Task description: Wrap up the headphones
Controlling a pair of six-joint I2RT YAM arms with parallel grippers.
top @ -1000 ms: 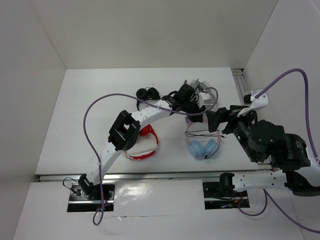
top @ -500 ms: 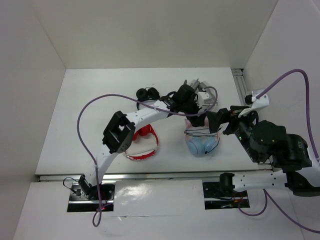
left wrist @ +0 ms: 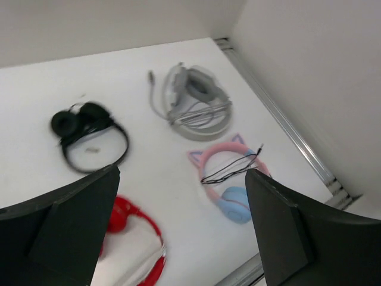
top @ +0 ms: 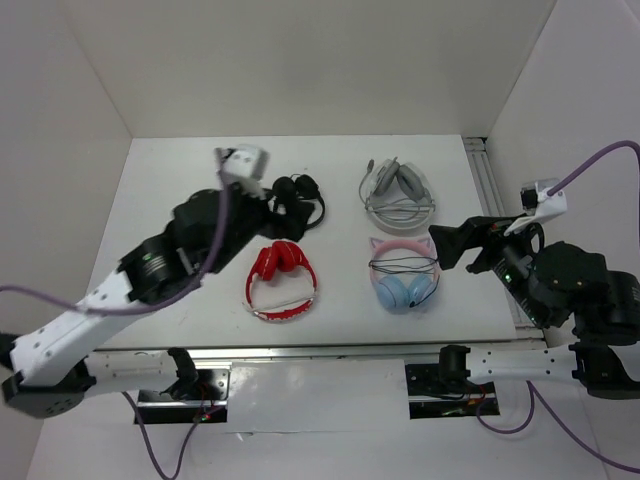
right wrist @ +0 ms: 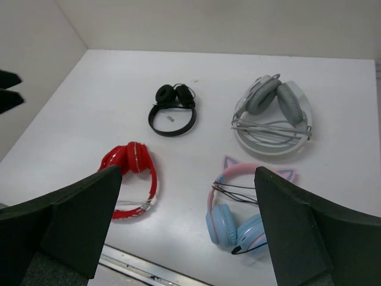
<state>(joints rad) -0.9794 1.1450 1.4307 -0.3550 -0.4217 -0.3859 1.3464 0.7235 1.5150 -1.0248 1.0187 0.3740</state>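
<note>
The headphones (top: 403,276) lie flat on the white table, right of centre: pink headband with cat ears, light blue ear cups. Their thin black cable (right wrist: 237,192) runs in a few strands across the band, and one end loops by the right ear cup. My left gripper (top: 270,205) hangs open well to the left, above the black pair, with nothing between its fingers. In the left wrist view the headphones (left wrist: 229,179) sit just inside the right finger. My right gripper (top: 445,246) is open and empty, right of the headphones and above the table.
A red pair (top: 280,281) lies left of the headphones. A black pair (top: 300,193) and a grey-white pair (top: 398,195) with its cable lie behind. A metal rail (top: 488,185) runs along the right edge, and white walls close three sides.
My left arm has pulled away from above the headphones to the left, and its gripper has opened. The headphones now lie uncovered. The right gripper has backed off slightly to the right.
</note>
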